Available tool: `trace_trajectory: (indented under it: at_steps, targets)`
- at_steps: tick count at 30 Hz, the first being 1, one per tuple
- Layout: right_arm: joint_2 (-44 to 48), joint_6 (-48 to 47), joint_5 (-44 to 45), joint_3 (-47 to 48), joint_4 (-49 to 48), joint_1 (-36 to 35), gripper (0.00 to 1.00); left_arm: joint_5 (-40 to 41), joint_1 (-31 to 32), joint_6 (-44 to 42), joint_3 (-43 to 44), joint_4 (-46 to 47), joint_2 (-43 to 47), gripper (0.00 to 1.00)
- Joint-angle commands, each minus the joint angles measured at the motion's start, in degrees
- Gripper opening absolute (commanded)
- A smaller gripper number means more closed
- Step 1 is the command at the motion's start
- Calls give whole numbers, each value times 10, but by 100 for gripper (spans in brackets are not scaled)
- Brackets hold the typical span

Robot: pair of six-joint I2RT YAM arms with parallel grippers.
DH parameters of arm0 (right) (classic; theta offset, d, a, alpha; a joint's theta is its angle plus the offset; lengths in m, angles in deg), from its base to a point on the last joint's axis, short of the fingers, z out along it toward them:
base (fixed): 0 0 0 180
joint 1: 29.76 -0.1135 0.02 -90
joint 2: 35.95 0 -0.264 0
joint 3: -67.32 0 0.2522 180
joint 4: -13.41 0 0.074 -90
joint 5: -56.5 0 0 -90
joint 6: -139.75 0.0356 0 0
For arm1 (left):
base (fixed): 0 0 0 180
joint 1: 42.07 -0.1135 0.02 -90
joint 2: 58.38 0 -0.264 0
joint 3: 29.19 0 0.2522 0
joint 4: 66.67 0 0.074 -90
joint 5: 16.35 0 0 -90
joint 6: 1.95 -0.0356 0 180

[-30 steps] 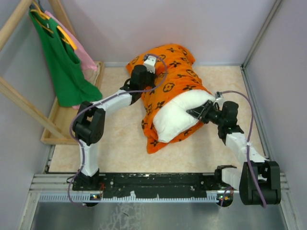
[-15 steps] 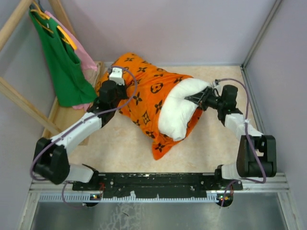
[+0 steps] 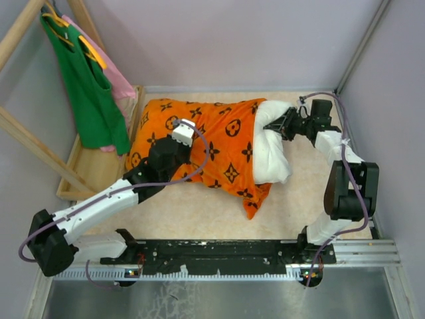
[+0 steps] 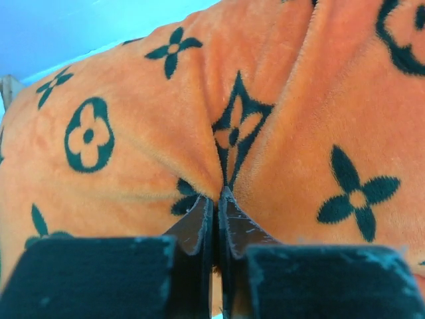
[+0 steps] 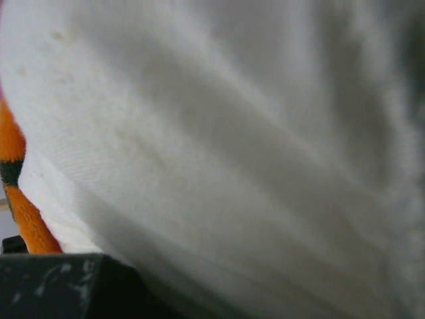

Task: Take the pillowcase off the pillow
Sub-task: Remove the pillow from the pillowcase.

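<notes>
The pillowcase (image 3: pixel 219 143) is lying across the far middle of the tabletop (image 3: pixel 199 206). Most of the pillow (image 3: pixel 269 156) is being hidden inside it, and only the right end is showing, white and bulging out of the case's opening. A raised fold of the orange fabric, near the middle of the case, is being pinched by the left gripper (image 3: pixel 174 141). In the left wrist view its jaws are pressed together with plush cloth bunching up on either side of them. The right gripper (image 3: pixel 282 125) is being held against the far right corner of the pillow. Its jaws appear to be closed on that corner, though this is hard to confirm because the right wrist view is filled with white cloth.

Both things are being judged light, soft and very yielding. The fleecy case is likely to stretch, wrinkle and drag on the stuffing rather than slide freely, and the pillow is likely to fold under pull. The best holds are being judged to be a deep pinch of the case's closed left end and a firm bite on the bared pillow corner.
</notes>
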Motion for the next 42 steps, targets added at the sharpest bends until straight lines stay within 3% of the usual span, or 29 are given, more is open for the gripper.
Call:
trace_trajectory:
  at_steps: [1, 3, 5, 11, 16, 22, 24, 28, 32, 34, 40, 42]
  targets:
    - [3, -54, 31, 47, -14, 15, 0, -16, 13, -53, -5, 54, 63, 31]
    - [10, -67, 37, 39, -7, 13, 0, -2, 11, -67, -10, 86, 70, 76]
    - [18, -75, 40, 29, -7, 7, 0, 8, 3, -78, 19, 98, 58, 97]
    - [32, -120, 54, 28, 31, -40, 0, -98, -68, -85, 172, 32, -73, 100]
    - [49, -141, 53, 21, 45, -88, 0, -260, -94, -63, 302, -14, -202, 100]
    - [72, -160, 49, 9, 62, -108, 0, -272, -94, -71, 405, -30, -358, 99]
    - [82, -172, 47, 10, 75, -108, 0, -247, -94, -78, 414, -29, -399, 91]
    - [104, -168, 38, 11, 70, -108, 0, -171, -104, -77, 404, -17, -448, 43]
    - [125, -146, -3, 22, 56, -93, 0, -103, -139, -92, 392, -23, -470, 10]
    - [152, -100, -22, 5, 2, -73, 0, -81, -167, -87, 384, -24, -468, 4]
    - [232, 30, 10, -61, -116, 21, 0, 10, -252, -75, 345, -25, -446, 6]
    - [245, 67, 10, -88, -149, 55, 0, 25, -273, -69, 331, -32, -435, 3]
